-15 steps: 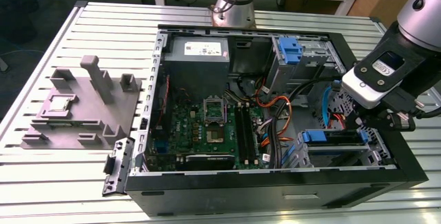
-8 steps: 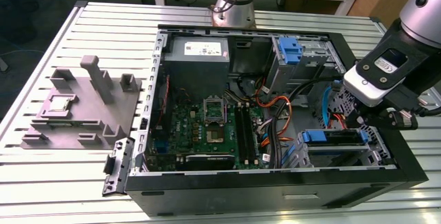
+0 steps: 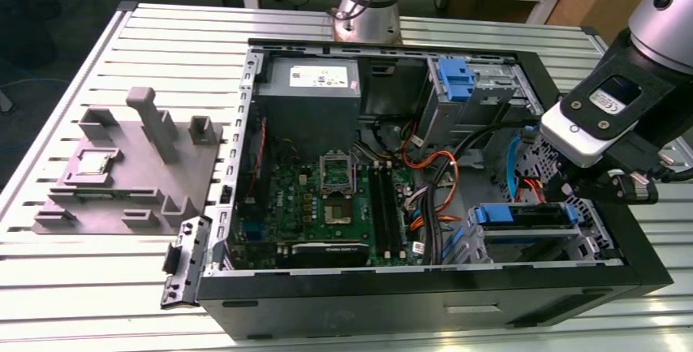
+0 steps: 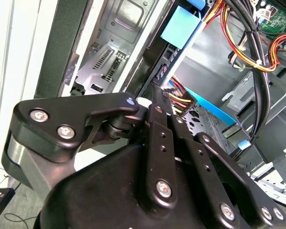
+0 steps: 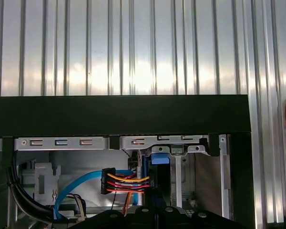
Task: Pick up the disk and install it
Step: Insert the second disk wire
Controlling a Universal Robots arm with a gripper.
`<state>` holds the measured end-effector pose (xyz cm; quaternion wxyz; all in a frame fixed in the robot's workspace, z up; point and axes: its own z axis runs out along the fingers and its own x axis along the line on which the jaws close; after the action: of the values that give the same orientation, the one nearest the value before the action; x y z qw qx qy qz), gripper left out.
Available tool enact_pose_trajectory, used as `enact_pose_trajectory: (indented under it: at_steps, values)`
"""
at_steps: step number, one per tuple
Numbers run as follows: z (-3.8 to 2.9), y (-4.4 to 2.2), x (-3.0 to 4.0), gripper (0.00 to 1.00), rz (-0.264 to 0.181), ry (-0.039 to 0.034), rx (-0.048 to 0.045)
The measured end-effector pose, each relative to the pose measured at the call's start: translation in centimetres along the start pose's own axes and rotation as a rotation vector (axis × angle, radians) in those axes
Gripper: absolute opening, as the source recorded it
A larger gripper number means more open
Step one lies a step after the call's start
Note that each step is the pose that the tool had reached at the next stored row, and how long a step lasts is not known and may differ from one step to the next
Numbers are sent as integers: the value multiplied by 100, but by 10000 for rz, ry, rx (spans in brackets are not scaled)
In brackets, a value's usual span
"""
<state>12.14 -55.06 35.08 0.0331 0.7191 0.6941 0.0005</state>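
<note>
Handling comes first in my mind: the disk [image 3: 525, 216] reads as a dense, rigid slab, heavy for its size and unforgiving of knocks, while the blue plastic carrier round it should flex a little and give better friction than bare metal. I judge the long edges of that carrier the sound place to grip it, clear of the connector end and the label face, squeezing across the narrow thickness so nothing twists.

From the exterior view, the disk sits in the drive bay [image 3: 541, 242] at the near corner of the open computer case [image 3: 433, 307], on the exterior view's right, its blue frame showing above the bay walls. The case stands on the slatted metal counter [image 3: 130, 287].

My claw [image 3: 579, 183] hangs just above and beside the disk, inside the case rim. I cannot tell from any view whether it is parted, closed or gripping anything; its black linkage blocks the tips in both wrist views.

Orange, red and blue cables [image 5: 126, 180] crowd close beside the bay in the first wrist view, and I judge them a snag risk.
</note>
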Motion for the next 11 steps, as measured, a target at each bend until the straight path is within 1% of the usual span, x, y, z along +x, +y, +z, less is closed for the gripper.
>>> enact_pose_trajectory:
  at_steps: [3,4,5,11]
  values:
    - [0,0,0,10,-1,-16,-1]
    - [-8,0,0,10,-4,-79,-3]
    - [-9,1,0,10,-8,-159,-6]
    - [-17,1,-1,10,-7,-159,-6]
